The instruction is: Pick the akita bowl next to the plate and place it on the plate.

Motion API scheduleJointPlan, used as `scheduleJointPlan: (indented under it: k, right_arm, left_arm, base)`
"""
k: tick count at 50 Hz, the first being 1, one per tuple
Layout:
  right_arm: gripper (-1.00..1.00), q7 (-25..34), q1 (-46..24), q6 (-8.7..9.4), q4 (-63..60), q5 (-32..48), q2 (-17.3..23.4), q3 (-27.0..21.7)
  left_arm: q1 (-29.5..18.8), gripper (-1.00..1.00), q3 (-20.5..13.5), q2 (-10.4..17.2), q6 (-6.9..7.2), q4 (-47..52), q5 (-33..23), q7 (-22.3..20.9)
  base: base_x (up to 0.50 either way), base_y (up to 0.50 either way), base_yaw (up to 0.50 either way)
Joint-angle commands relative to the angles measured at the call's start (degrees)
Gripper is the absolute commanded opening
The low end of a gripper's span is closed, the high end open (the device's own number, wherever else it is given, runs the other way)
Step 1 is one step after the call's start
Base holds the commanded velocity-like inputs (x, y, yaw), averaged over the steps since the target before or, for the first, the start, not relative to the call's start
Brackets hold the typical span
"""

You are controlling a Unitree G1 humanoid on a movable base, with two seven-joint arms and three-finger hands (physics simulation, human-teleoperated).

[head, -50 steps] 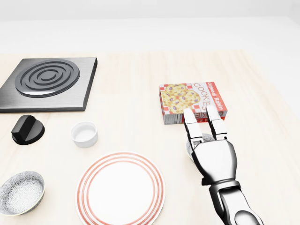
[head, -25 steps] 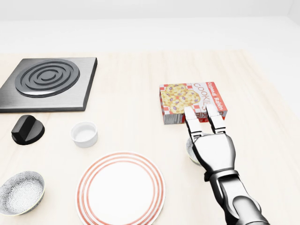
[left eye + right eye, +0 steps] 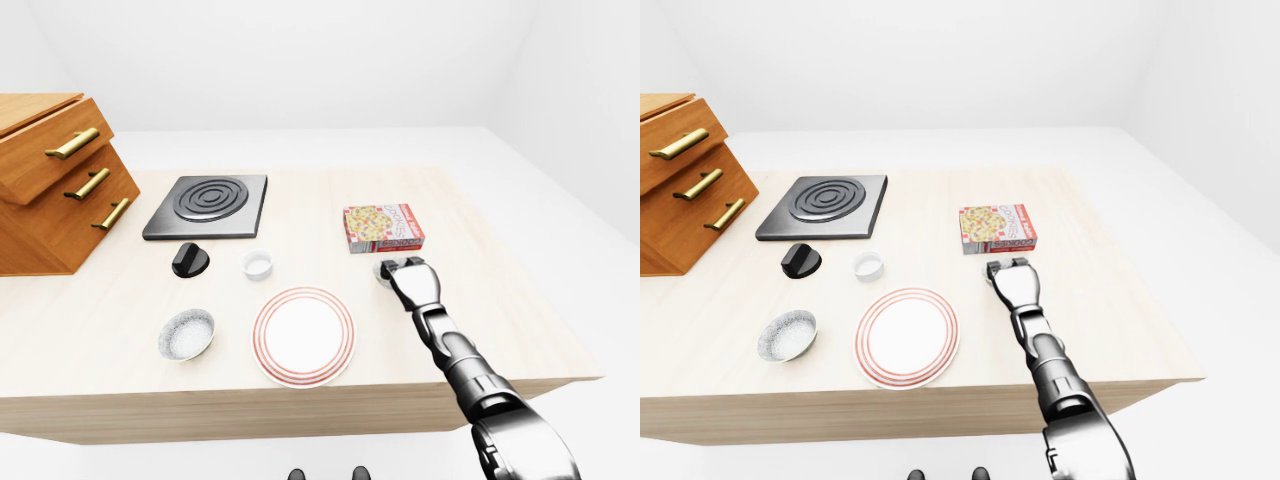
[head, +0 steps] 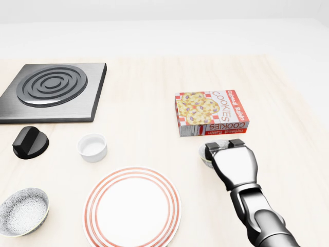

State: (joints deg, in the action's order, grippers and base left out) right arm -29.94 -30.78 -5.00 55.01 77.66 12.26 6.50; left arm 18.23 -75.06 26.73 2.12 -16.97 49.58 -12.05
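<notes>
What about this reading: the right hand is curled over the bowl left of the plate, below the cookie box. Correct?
No: in the head view the right hand curls over the bowl right of the plate, below the cookie box.

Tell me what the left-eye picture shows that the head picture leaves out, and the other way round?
Only the left-eye view: a wooden drawer chest at the left, the table down to its near edge, and the white room around it. Only the head view: no extra things, just a closer look, so the lettering on the cookie box can be read. Both: the burner plate, black knob, white cup, striped plate, speckled bowl, and the right hand with fingers curled over a small bowl.
</notes>
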Motion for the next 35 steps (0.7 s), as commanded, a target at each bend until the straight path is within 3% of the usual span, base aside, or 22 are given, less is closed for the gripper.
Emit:
scheduleJointPlan:
  k: [1, 2, 3, 5, 13, 20, 26, 28, 29, 35]
  right_arm:
    - [-1.0, -0.1, -0.4, 0.0, 1.7, 0.3, -0.3, 0.6]
    - [-1.0, -0.1, -0.4, 0.0, 1.7, 0.3, -0.3, 0.6]
    - [-0.8, -0.1, -0.5, 0.0, 2.7, 0.8, -0.4, 0.9]
    - [-1.0, -0.1, -0.8, 0.0, 4.2, 1.5, -0.5, 1.4]
    - [-1.0, -0.1, 1.7, 0.0, 0.2, 1.6, -0.2, 1.1]
    - [-1.0, -0.1, 7.4, 0.0, -16.8, 1.0, 0.9, -1.4]
    - [-1.0, -0.1, 11.0, 0.0, -32.5, -1.8, 1.5, -4.9]
    - [-1.0, -0.1, 11.1, 0.0, -32.8, -1.8, 1.4, -5.0]
    - [-1.0, -0.1, 12.5, 0.0, -39.5, -4.5, 1.4, -6.5]
    - [-1.0, -0.1, 17.1, 0.0, -53.8, -8.7, 0.5, -8.9]
  left_arm:
    - [-0.2, 1.0, 0.0, -0.2, 0.31, 0.9, -0.1, 0.1]
    - [-0.2, 1.0, -0.1, -0.2, 0.32, 0.9, -0.1, 0.1]
    - [0.0, 1.0, -0.3, -0.1, 0.6, 1.1, 0.1, 0.1]
    - [0.0, 1.0, -0.4, -0.2, 1.09, 1.8, 0.1, 0.3]
    - [-0.4, 1.0, -0.4, -0.3, 1.27, 2.0, -0.4, 0.5]
    - [-0.4, 1.0, -0.7, -0.6, 2.02, 3.2, -0.4, 0.8]
    - [-0.6, 1.0, -0.4, -0.9, 1.99, 3.5, -0.9, 0.8]
    - [-0.6, 1.0, -0.4, -0.9, 2.01, 3.5, -0.9, 0.8]
    - [-0.7, 1.0, -0.3, -0.8, 1.84, 3.3, -1.1, 0.7]
    - [-0.8, 1.0, 0.0, -0.6, 1.36, 2.7, -1.4, 0.6]
  base:
    - [0.0, 0.0, 0.0]
    - [0.0, 0.0, 0.0]
    - [0.0, 0.0, 0.0]
    - [0.0, 0.0, 0.0]
    - [0.0, 0.0, 0.0]
    - [0.0, 0.0, 0.0]
    - [0.0, 0.0, 0.0]
    - [0.0, 0.0, 0.0]
    - [0.0, 0.0, 0.0]
    - [0.0, 0.0, 0.0]
